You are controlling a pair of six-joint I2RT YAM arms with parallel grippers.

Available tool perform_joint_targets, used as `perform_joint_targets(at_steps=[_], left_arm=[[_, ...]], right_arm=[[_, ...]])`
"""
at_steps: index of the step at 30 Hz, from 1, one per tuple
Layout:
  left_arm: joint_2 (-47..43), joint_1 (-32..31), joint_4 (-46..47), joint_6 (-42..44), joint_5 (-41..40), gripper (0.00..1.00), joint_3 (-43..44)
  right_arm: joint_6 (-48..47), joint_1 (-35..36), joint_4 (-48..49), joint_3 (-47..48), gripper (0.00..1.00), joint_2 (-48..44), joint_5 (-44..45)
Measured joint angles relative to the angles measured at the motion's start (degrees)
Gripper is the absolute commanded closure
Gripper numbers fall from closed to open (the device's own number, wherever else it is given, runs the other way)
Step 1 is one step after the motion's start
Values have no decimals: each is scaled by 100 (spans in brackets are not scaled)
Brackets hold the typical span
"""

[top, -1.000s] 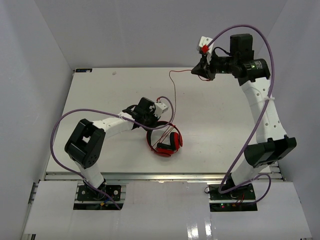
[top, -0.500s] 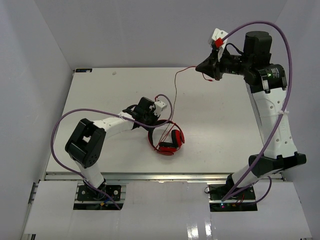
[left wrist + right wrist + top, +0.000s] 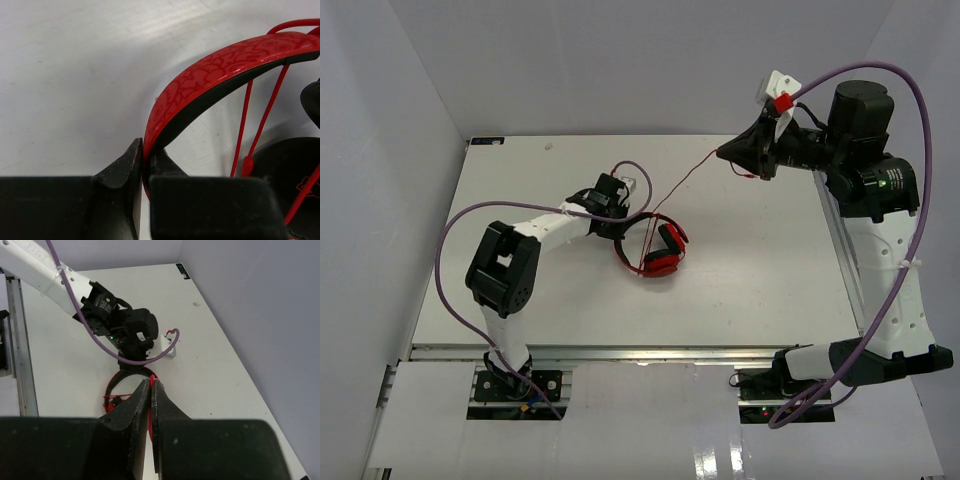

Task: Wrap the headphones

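The red headphones (image 3: 658, 252) lie on the white table, ear cups toward the front right. My left gripper (image 3: 626, 218) is shut on their red, black-lined headband (image 3: 220, 70), with the jaws (image 3: 146, 160) pinching it partway along. The thin red cable (image 3: 688, 183) runs taut from the headphones up to my right gripper (image 3: 724, 153), which is raised above the table's back right and shut on the cable (image 3: 151, 407). In the right wrist view the headphones (image 3: 116, 390) lie below the fingertips (image 3: 150, 386). Loops of cable (image 3: 267, 110) cross the headband near a black ear pad (image 3: 287, 172).
The white table (image 3: 520, 180) is enclosed by grey walls behind and on both sides. Thick purple robot cables (image 3: 460, 225) loop round both arms. The left arm (image 3: 107, 310) stretches across the table toward the headphones.
My right gripper has moved right and higher with the cable, drawing it taut. My left gripper has turned and shifted the headphones toward the back of the table.
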State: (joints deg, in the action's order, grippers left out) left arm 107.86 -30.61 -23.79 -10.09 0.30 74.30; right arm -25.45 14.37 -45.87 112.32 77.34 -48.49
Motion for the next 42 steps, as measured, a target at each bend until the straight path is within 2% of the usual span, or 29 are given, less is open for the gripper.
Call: perform_joint_targets(at_steps=[5, 10, 15, 22, 26, 32, 42], left_arm=[[114, 56, -620, -758, -696, 100, 659], [498, 148, -1242, -1654, -1242, 100, 1787], [821, 320, -1912, -2476, -1423, 100, 2590], [799, 746, -2386, -3192, -1394, 100, 2936], [776, 940, -2632, -3373, -1295, 100, 3175], [566, 1174, -2876, -3524, -927, 100, 3517], [-95, 1411, -2980, -3822, -156, 100, 3909]], right_arm=[[111, 75, 146, -699, 92, -314, -176], [263, 109, 348, -1170, 92, -682, -384], [378, 114, 682, -1934, 92, -1167, -510], [287, 142, 873, -3320, 92, -1855, -741], [55, 200, 1018, -3862, 92, -2208, -788], [-513, 349, 1044, -5166, 92, -2892, -766], [-872, 400, 1666, -6450, 92, -3107, -605]])
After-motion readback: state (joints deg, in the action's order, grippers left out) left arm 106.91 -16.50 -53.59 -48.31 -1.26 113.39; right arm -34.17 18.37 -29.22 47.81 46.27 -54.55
